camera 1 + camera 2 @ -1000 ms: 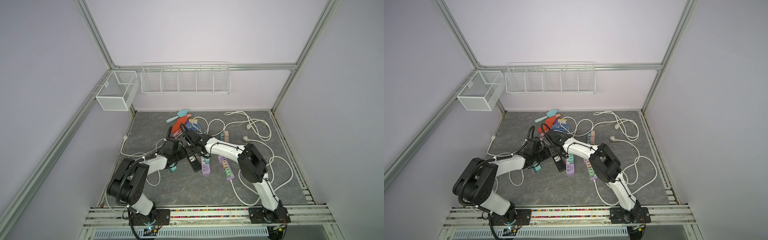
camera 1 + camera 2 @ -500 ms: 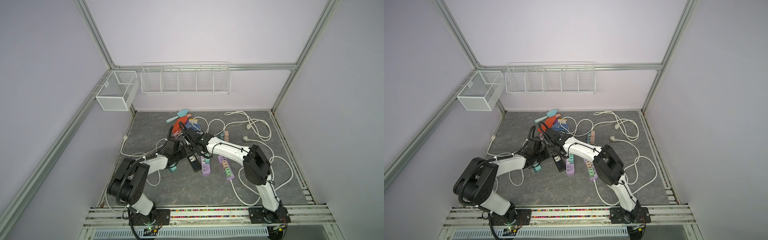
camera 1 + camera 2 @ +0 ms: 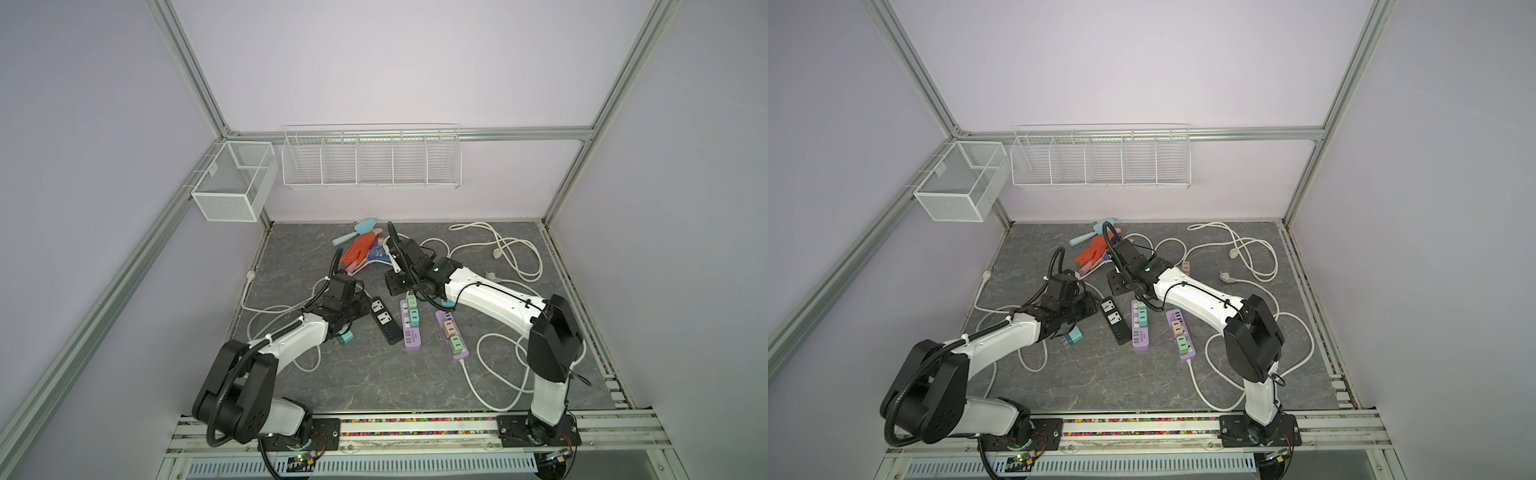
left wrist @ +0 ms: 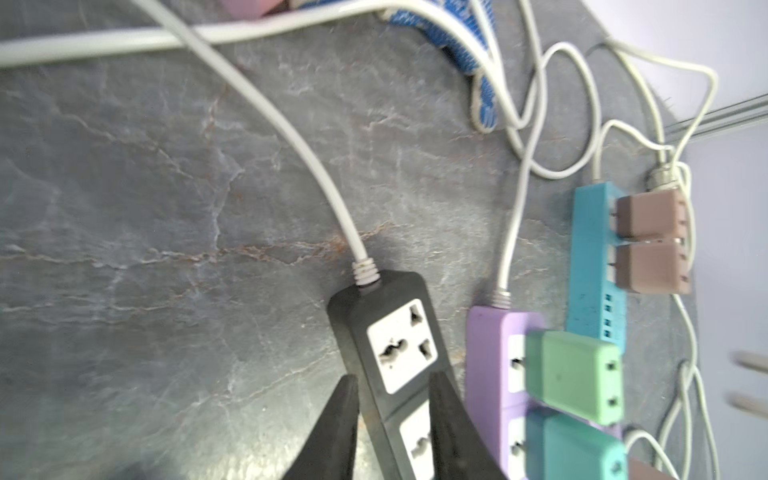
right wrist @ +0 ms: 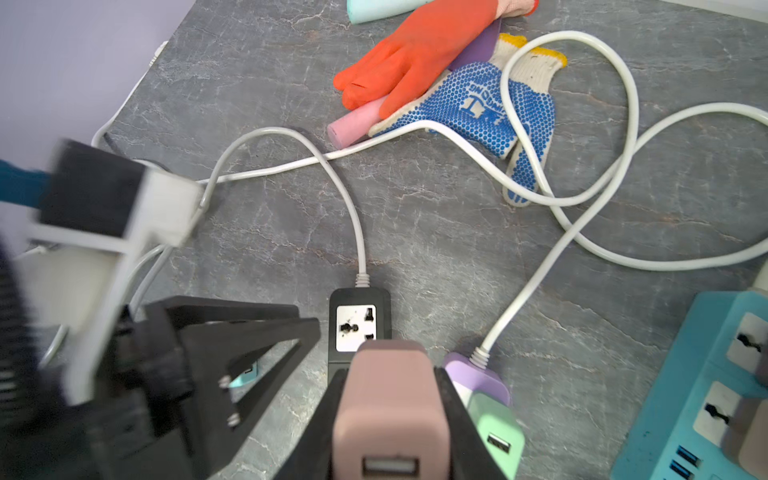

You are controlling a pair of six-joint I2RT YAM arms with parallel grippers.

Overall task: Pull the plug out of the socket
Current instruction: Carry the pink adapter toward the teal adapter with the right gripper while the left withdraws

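The black power strip (image 3: 384, 322) (image 3: 1115, 320) lies on the grey table, and its far socket (image 4: 401, 347) is empty. My right gripper (image 5: 388, 374) (image 3: 395, 282) is shut on a pinkish-brown plug (image 5: 390, 415) and holds it in the air above the strip (image 5: 359, 307), clear of the socket. My left gripper (image 4: 392, 378) (image 3: 361, 307) is off the strip, just to its left. Its fingers stand slightly apart, and a sliver of table shows beside one finger (image 4: 340, 415).
Two purple strips (image 3: 410, 328) (image 3: 451, 334) with green and tan plugs lie right of the black one. A blue strip (image 5: 706, 395), gloves (image 3: 359, 249), a loose teal plug (image 3: 345, 338) and looping white cables (image 3: 498, 249) crowd the table. Wire baskets (image 3: 370, 160) hang on the back wall.
My right gripper has moved up and away from the black strip with the plug in it. My left gripper's fingers have parted a little and drawn back from the strip.
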